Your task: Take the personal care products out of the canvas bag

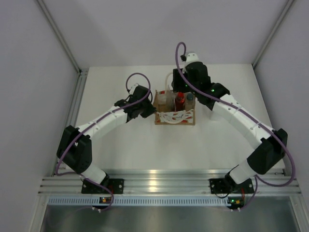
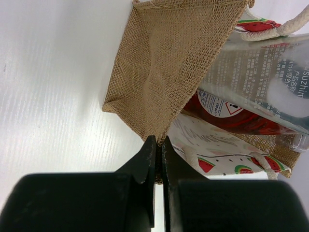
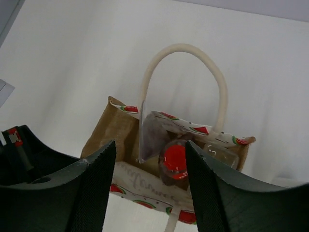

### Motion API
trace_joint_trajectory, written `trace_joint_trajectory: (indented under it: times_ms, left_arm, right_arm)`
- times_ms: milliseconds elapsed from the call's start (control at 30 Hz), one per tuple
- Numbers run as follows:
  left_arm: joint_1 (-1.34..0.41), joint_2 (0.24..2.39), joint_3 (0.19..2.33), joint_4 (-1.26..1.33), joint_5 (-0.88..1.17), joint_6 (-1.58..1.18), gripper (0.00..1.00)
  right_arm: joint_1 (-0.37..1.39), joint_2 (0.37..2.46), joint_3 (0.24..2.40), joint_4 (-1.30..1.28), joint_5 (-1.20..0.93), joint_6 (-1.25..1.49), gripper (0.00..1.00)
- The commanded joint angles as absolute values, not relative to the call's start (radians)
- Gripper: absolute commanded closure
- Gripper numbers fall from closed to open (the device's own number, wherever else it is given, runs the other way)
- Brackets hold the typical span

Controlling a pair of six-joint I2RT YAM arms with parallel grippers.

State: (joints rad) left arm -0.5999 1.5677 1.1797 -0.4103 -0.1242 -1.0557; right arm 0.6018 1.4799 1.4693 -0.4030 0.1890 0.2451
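Note:
The canvas bag [image 1: 175, 117] stands upright mid-table, its white printed panel facing the arms. A red bottle [image 1: 179, 100] stands in it between a pale one [image 1: 167, 98] and a dark-capped one [image 1: 189, 97]. My left gripper [image 1: 151, 109] is shut on the bag's left burlap edge [image 2: 159, 137]; the left wrist view shows the red bottle [image 2: 227, 113] and a pale grey bottle [image 2: 263, 67] inside. My right gripper [image 3: 150, 159] is open above the bag [image 3: 108, 133], its fingers [image 3: 96, 188] either side of the red bottle's cap [image 3: 175, 158] and not touching it.
The bag's white looped handle [image 3: 183, 48] arches up beyond the right gripper. The white table [image 1: 120, 145] is walled at the sides, with a metal rail [image 1: 164, 183] along the near edge.

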Motion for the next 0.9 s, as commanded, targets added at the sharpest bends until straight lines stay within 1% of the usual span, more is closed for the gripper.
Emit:
trace_joint_trajectory:
  times_ms: [0,33,167,300,400,633,667,733,800,867]
  left_arm:
    - [-0.594,1.552,1.187,-0.442,-0.149,-1.040,1.00]
    - [-0.595,1.552,1.186,-0.443,-0.150,-1.042,1.00]
    - [-0.595,1.546,1.183,-0.443,-0.158,-1.035,1.00]
    - [-0.595,1.546,1.183,-0.442,-0.158,-1.034,1.00]
    - [-0.594,1.551,1.180,-0.442,-0.158,-1.035,1.00]
    - [-0.594,1.546,1.172,-0.442,-0.156,-1.037,1.00]
    - [-0.595,1.546,1.170,-0.442,-0.156,-1.037,1.00]
    - [-0.595,1.542,1.169,-0.442,-0.158,-1.035,1.00]
    - [-0.594,1.537,1.164,-0.442,-0.164,-1.034,1.00]
    - [-0.595,1.534,1.161,-0.443,-0.169,-1.032,1.00]
  right_arm:
    - [0.650,1.595,1.601,-0.488,0.233,0.226,0.44]
    - [0.666,1.621,1.629,-0.506,0.238,0.213,0.46]
    - [0.687,1.738,1.774,-0.635,0.281,0.215,0.48]
    - [0.693,1.818,1.844,-0.739,0.288,0.229,0.49]
    - [0.695,1.865,1.884,-0.753,0.269,0.204,0.49]
    - [0.690,2.014,2.040,-0.828,0.267,0.155,0.55]
    - [0.690,2.048,2.078,-0.862,0.271,0.156,0.58]
    - [0.690,2.066,2.095,-0.882,0.267,0.169,0.60]
    - [0.692,2.071,2.091,-0.896,0.265,0.184,0.65]
    - [0.693,2.057,2.065,-0.897,0.275,0.192,0.65]
